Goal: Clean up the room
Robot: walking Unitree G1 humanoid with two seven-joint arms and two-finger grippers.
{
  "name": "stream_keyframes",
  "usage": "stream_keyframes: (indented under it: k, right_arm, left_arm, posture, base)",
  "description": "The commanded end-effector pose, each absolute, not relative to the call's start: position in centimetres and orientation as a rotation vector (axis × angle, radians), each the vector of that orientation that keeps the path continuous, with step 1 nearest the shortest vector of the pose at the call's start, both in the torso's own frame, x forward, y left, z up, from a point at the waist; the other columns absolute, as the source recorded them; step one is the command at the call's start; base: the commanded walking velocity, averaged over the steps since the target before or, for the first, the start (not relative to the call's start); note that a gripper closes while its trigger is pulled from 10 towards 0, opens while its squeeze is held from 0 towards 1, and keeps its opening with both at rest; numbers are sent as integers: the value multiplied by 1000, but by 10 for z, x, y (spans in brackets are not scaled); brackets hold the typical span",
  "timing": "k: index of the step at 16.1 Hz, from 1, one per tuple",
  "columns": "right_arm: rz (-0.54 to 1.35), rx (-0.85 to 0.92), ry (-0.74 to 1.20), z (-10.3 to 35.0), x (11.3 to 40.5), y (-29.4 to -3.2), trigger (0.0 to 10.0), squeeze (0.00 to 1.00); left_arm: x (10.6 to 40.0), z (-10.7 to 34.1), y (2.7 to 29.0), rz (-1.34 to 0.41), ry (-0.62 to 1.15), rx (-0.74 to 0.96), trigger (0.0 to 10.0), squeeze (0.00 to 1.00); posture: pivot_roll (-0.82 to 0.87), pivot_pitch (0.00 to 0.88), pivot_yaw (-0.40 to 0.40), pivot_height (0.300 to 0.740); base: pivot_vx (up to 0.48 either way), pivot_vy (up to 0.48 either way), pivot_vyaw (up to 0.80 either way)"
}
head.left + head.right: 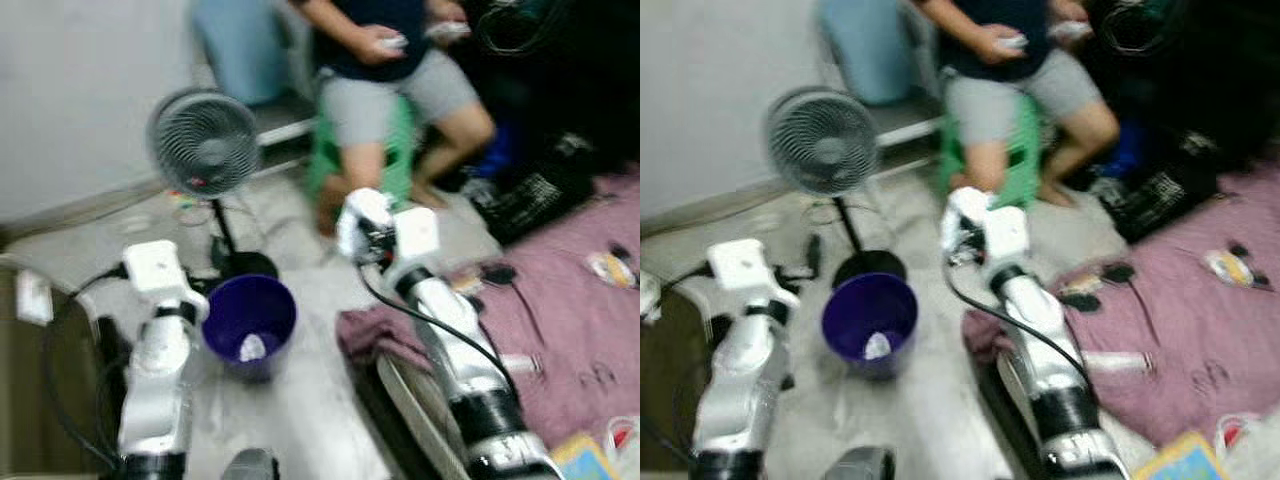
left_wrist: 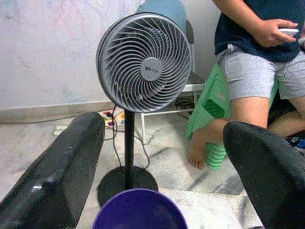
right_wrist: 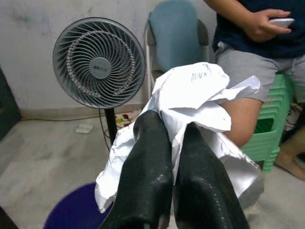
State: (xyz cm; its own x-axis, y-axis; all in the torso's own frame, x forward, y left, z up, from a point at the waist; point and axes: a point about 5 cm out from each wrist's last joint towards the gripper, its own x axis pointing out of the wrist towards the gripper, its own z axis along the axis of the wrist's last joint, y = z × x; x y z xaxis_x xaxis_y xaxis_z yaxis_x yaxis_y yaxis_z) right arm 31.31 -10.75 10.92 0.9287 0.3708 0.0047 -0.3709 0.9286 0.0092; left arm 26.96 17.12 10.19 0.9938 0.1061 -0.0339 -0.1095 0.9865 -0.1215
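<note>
Spread wide and empty, my left end effector hovers short of the round purple plastic bin on the pale marble floor; the grey pedestal fan stands behind. My right end effector pinches crumpled white paper, light, soft, likely slippery; a seated person watches.

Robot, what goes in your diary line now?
right gripper: shut on crumpled paper | left gripper: open, empty | purple bin: ahead

Silver arms, white wrist blocks, black cables, glossy black jaws.
</note>
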Motion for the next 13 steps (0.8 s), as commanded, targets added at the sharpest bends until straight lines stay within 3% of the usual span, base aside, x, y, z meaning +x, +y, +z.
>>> stream_keyframes:
  k: [1,13]
  right_arm:
    - [393,14,-42,119,315,-101,10000,0]
    - [385,20,-43,119,315,-100,10000,0]
  left_arm:
    - [272,102,175,115,36,-115,10000,0]
    - [274,103,174,95,32,-117,10000,0]
  posture:
    - [-71,0,-13,740]
    - [-68,0,-9,740]
  base:
    - [0,0,800]
    - [0,0,800]
